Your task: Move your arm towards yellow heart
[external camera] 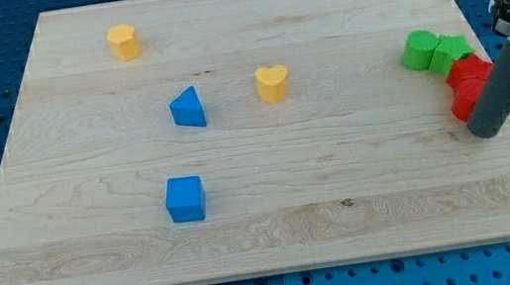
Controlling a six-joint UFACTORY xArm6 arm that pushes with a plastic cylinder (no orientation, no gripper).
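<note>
The yellow heart (272, 83) lies on the wooden board (267, 231) a little above the middle. My tip (485, 133) rests on the board at the view's far right, just below and right of the red blocks (468, 85). The tip is far to the right of the yellow heart, with open board between them.
A yellow hexagon-like block (124, 42) sits at the top left. A blue triangle (188, 108) and a blue cube (186, 198) lie left of centre. Two green blocks (433, 50) sit above the red blocks at the right. The board edge is close to my tip.
</note>
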